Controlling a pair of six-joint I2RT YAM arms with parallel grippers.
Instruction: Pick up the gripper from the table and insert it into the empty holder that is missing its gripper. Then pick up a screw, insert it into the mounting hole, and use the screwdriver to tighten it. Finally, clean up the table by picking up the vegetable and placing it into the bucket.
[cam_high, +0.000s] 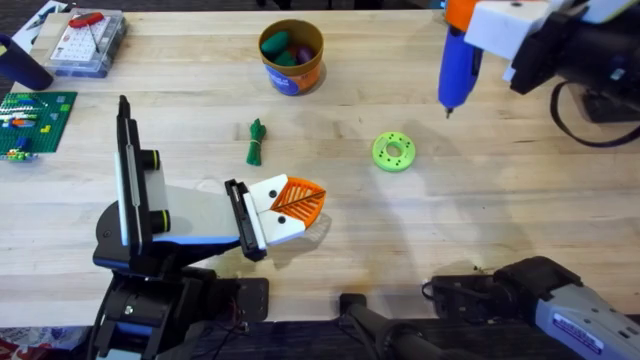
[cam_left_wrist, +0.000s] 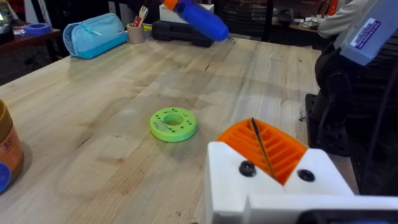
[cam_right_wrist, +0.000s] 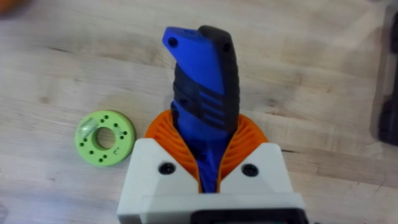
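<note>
I have the right end effector (cam_right_wrist: 208, 171) clenched on the thick blue cylindrical screwdriver (cam_high: 457, 68), its orange ribbed pads (cam_right_wrist: 166, 134) pressed against the blue-and-black moulded grip. In the overhead view the tool hangs above the far right of the pale wooden plank tabletop (cam_high: 500, 200), thin metal bit pointing down.

My left end effector (cam_high: 290, 207) sits near centre-left, low over the tabletop; its white blocky fingers carry orange slanted-rib pads that meet along a dark seam, closed on nothing.

The lime-green round plastic ring (cam_high: 393, 151), dotted with small holes, lies flat between the two arms.

The slim dark-green toy vegetable (cam_high: 256, 141), a tied bundle of stalks, lies on the tabletop left of the ring, near side of the small round orange-brown bucket (cam_high: 291, 57), well apart from it. The bucket stands upright at far centre with coloured toy pieces inside.
</note>
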